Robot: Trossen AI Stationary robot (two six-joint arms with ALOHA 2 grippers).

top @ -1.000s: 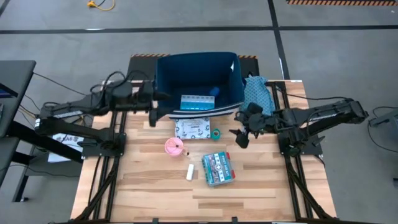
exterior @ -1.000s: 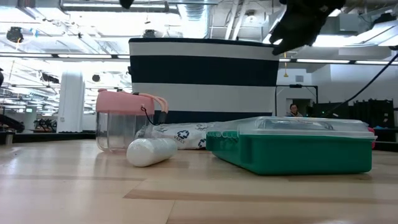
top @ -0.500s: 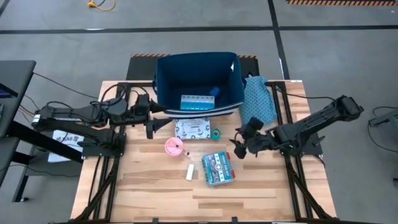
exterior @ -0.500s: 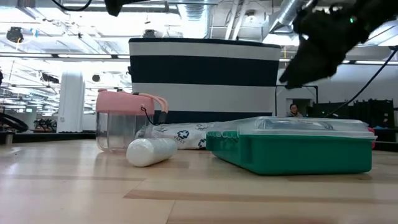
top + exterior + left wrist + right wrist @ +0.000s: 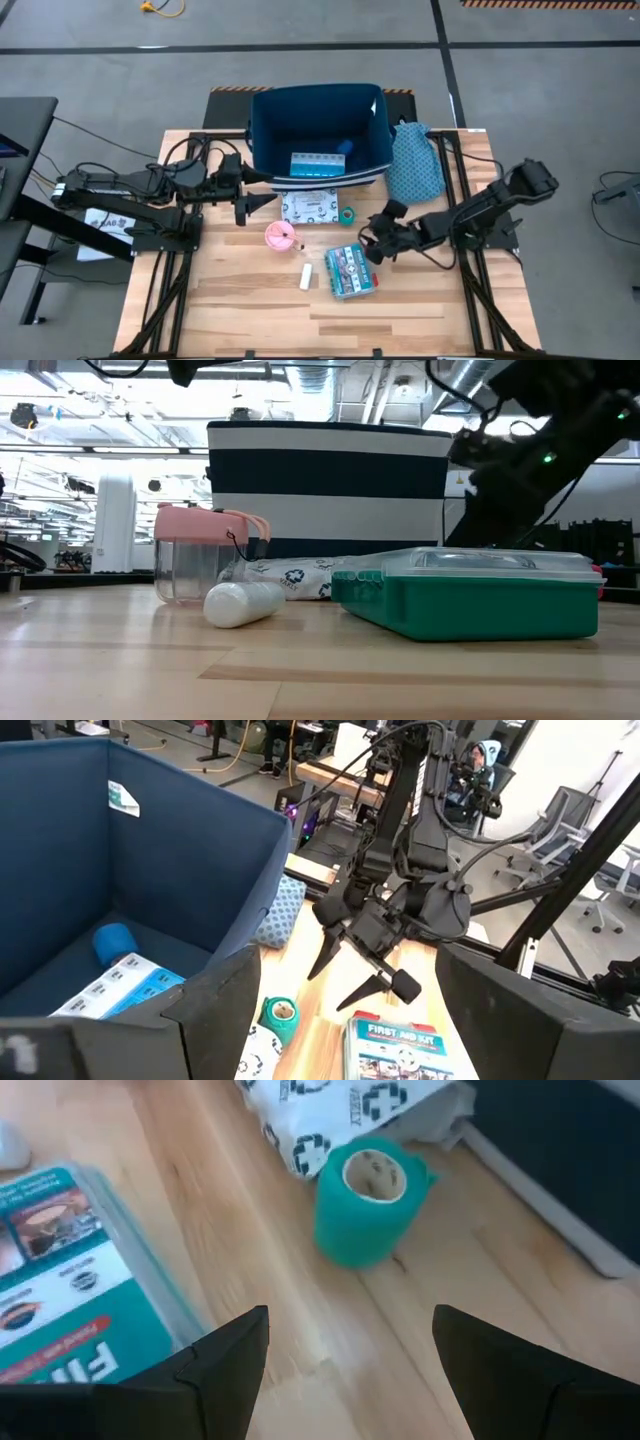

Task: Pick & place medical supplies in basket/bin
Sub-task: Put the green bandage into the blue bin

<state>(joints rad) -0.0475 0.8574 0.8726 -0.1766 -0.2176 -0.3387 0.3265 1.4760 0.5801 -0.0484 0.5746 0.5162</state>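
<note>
Now my right gripper (image 5: 378,243) has dropped low, fingers spread, toward the green roll (image 5: 366,1202). Probably my next pick for the bin (image 5: 268,140); my left gripper (image 5: 250,198) waits open.

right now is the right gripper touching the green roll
Apart. The right wrist view shows bare wood between the open right gripper and the green roll; the fingers stop short of it.

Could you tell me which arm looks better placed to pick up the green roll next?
Probably the right: its open gripper hangs just beside the green roll, which its wrist view faces. The left gripper waits by the bin, farther away.
</note>
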